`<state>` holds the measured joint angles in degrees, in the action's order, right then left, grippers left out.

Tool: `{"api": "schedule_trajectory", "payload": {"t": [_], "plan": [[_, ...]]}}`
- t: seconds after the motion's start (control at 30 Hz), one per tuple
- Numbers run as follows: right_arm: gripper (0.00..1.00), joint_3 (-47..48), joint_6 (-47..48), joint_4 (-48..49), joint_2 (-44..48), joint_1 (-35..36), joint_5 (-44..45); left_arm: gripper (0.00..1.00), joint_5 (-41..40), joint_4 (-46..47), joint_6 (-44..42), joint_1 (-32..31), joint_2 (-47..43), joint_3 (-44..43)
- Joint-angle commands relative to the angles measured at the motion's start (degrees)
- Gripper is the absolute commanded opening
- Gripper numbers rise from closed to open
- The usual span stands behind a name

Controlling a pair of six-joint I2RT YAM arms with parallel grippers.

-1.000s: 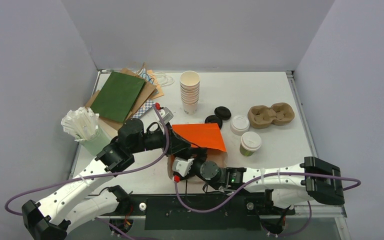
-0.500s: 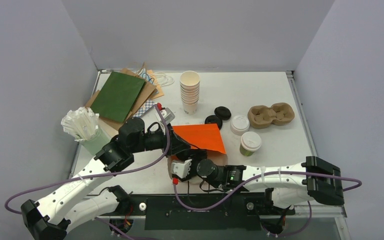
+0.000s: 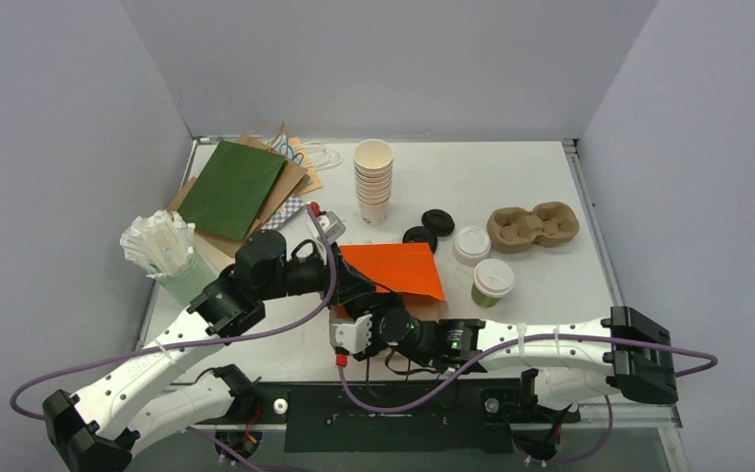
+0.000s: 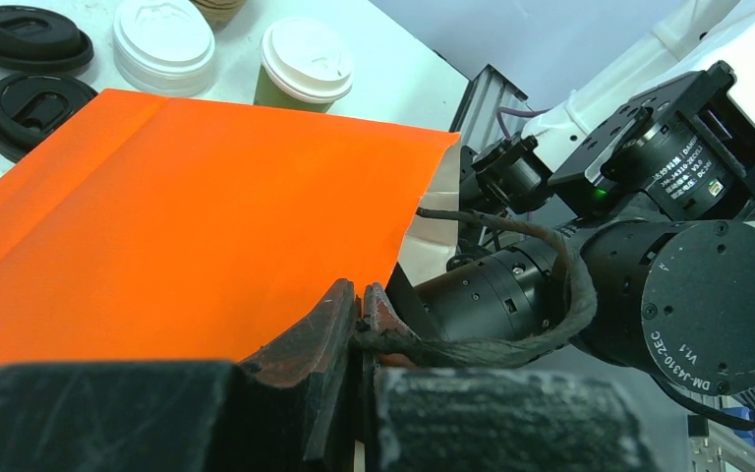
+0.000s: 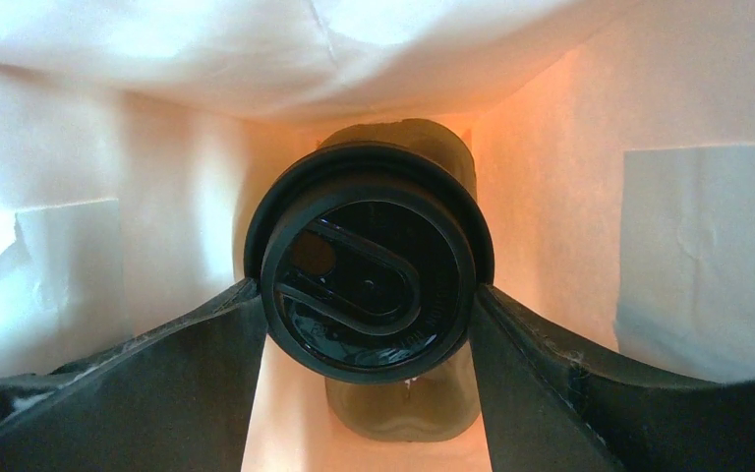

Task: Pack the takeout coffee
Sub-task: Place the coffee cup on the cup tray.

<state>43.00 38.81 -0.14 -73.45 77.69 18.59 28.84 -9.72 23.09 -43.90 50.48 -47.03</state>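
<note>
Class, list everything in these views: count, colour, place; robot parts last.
orange paper bag: one, orange, lying mid-table.
black-lidded paper coffee cup: one, black lid, inside the bag.
white-lidded olive-green paper coffee cup: one, standing right of the bag.
loose round black plastic lids: two, black, behind the bag.
loose round white plastic lids: one stack, white, beside the black lids.
stack of lidless white paper cups: one, white, back centre.
brown moulded-pulp cup carrier: one, brown, back right.
flat green and brown paper bags: one pile, back left.
white wrapped straws in a pale holder: one bunch, left edge.
left gripper: black jaws shut on the bag's handle.
right gripper: black jaws shut on the black-lidded cup.
</note>
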Motion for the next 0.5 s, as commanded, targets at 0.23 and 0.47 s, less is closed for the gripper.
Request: {"api": "schedule_trajectory", "payload": {"t": [0.23, 0.47], "plan": [[0.41, -2.1, 9.4, 6.4, 1.4, -0.2, 2.9, 0.0, 0.8, -2.1, -1.2, -0.7, -1.1, -3.2], [0.39, -2.0, 11.8, 5.8, -0.2, -0.5, 2.2, 0.0, 0.9, -1.6, -0.7, -0.7, -1.4, -3.1]]}}
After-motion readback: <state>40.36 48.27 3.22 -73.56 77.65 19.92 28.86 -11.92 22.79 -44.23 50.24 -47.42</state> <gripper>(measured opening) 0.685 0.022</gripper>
